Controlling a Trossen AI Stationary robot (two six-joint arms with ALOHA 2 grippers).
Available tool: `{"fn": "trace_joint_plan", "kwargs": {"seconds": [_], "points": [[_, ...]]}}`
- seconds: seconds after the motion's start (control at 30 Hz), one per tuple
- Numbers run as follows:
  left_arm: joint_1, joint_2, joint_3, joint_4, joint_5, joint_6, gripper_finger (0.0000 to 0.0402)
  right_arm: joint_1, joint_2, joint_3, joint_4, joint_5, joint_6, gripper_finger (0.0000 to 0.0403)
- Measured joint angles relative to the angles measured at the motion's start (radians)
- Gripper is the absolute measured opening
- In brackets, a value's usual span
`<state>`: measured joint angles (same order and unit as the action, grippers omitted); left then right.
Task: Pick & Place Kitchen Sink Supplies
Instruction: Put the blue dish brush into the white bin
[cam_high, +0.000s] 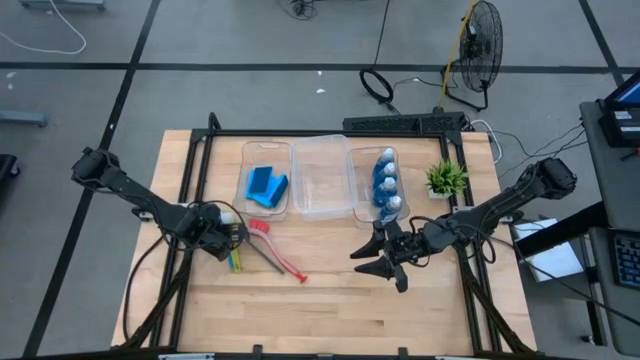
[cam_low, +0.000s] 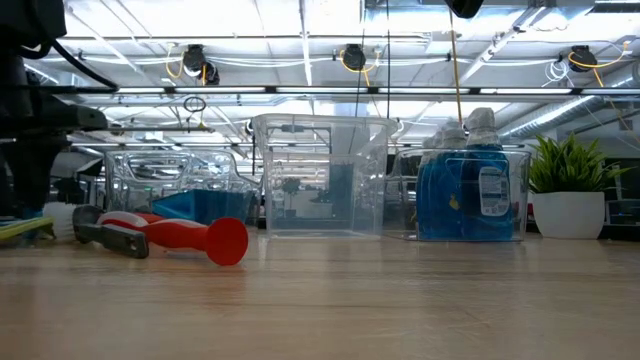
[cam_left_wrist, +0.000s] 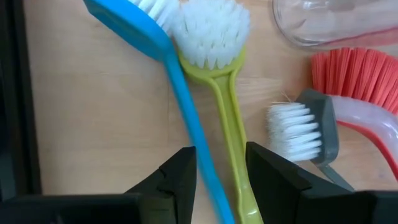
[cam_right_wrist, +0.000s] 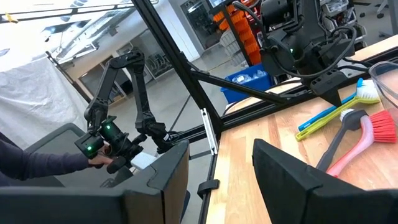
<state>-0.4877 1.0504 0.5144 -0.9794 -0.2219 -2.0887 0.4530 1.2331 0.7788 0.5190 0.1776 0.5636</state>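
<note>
A light-blue brush (cam_left_wrist: 186, 106) and a yellow-green brush (cam_left_wrist: 227, 106) lie side by side on the table's left part, white bristle heads together. My left gripper (cam_left_wrist: 221, 177) points down over their handles and is part open. A red brush (cam_high: 278, 252) and a grey-headed one (cam_left_wrist: 311, 127) lie just right of them. Blue sponges (cam_high: 265, 184) sit in the left bin and blue bottles (cam_high: 386, 185) in the right bin. My right gripper (cam_high: 386, 262) hangs open and level above the table, near the bottle bin, holding nothing. My left gripper is above both handles, which lie side by side below the gap between its two fingers: the blue handle (cam_left_wrist: 202, 155) nearer one finger, the yellow-green handle (cam_left_wrist: 236, 155) nearer the other. The fingers come from above, pointing down, across the handles. Both brushes lie flat on the table.
Three clear bins stand in a row at the table's far side; the middle one (cam_high: 320, 180) holds nothing. A potted plant (cam_high: 445, 178) stands right of them. A black frame (cam_high: 330, 132) borders the table. Bare wood (cam_high: 330, 310) stretches along the near side.
</note>
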Motion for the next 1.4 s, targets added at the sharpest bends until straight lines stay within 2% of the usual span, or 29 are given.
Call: {"fn": "trace_joint_plan", "kwargs": {"seconds": [0.73,1.4], "points": [[0.0,-0.044,0.0,0.004,0.012,0.018,0.014,0.0,0.0,0.0,0.0,0.0,0.0,0.0167],[0.005,0.135,0.001,-0.001,-0.019,-0.012,0.014,0.0,0.0,0.0,-0.001,0.0,0.0,0.0167]]}}
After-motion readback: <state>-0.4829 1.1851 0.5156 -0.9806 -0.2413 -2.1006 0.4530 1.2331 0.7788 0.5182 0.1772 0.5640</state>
